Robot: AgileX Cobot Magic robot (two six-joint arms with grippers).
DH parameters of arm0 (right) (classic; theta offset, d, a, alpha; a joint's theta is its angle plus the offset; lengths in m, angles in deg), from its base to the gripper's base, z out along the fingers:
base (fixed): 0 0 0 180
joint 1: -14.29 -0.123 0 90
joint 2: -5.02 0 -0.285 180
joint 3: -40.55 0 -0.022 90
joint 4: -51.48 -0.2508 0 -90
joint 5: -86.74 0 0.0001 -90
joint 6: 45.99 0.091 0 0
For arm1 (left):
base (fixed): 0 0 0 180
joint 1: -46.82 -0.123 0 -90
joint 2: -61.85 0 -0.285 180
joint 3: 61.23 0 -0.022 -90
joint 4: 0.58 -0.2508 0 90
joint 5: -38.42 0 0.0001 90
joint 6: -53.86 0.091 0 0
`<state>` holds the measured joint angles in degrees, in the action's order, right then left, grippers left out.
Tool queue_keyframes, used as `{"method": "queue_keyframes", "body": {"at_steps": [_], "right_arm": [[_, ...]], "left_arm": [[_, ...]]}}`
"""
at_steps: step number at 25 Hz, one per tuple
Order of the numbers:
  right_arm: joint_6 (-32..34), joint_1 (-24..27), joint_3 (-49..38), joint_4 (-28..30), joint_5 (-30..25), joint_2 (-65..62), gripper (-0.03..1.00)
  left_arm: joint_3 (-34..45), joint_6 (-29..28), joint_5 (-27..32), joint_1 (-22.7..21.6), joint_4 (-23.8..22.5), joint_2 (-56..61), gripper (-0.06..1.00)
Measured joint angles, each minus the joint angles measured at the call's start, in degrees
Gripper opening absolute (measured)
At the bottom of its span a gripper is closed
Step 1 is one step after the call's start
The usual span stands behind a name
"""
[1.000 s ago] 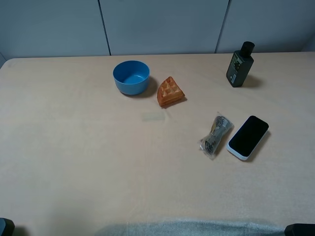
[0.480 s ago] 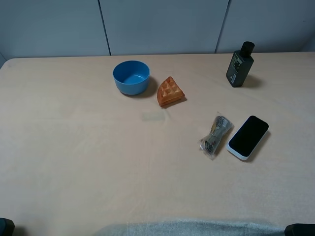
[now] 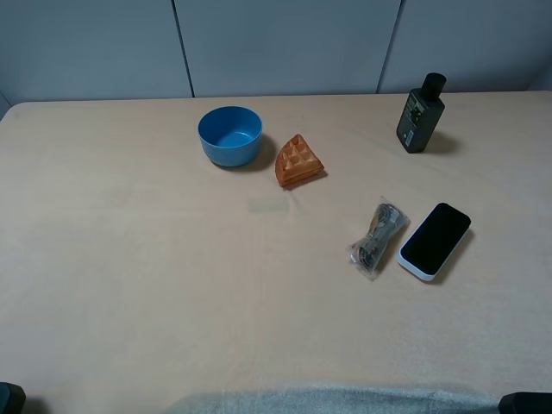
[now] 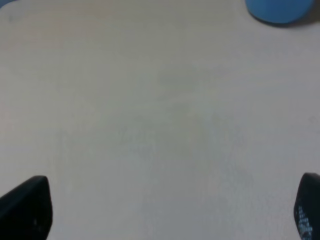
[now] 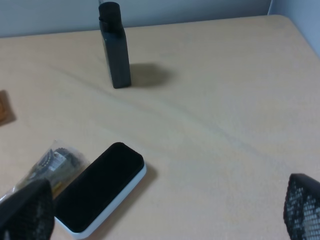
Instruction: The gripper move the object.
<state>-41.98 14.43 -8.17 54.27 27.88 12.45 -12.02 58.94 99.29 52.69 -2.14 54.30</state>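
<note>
The object is a flat phone-like slab (image 3: 435, 241) with a glossy black face and white rim, lying flat at the right of the table. It also shows in the right wrist view (image 5: 100, 186), just ahead of and to one side of my right gripper (image 5: 162, 210), which is open and empty, fingers wide apart and not touching it. My left gripper (image 4: 165, 210) is open and empty over bare table, far from the slab. In the exterior high view only dark bits of the arms show at the bottom corners.
A clear bag of dark cables (image 3: 378, 235) lies right beside the slab. A dark upright bottle-shaped device (image 3: 420, 115) stands at the back right. A blue bowl (image 3: 229, 135) and an orange waffle piece (image 3: 298, 161) sit at the back middle.
</note>
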Motion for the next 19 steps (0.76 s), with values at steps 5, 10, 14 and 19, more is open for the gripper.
{"method": "queue_keyframes", "body": {"at_steps": [5,10,14,19], "right_arm": [[0.0,0.0,0.0,-0.04,0.0,0.0,0.69],[0.0,0.0,0.0,-0.04,0.0,0.0,0.69],[0.0,0.0,0.0,-0.04,0.0,0.0,0.69],[0.0,0.0,0.0,-0.04,0.0,0.0,0.69]], "left_arm": [[0.0,0.11,0.0,0.0,0.0,0.0,0.96],[0.0,0.33,0.0,0.0,0.0,0.0,0.96],[0.0,0.33,0.0,0.0,0.0,0.0,0.96],[0.0,0.33,0.0,0.0,0.0,0.0,0.96]]}}
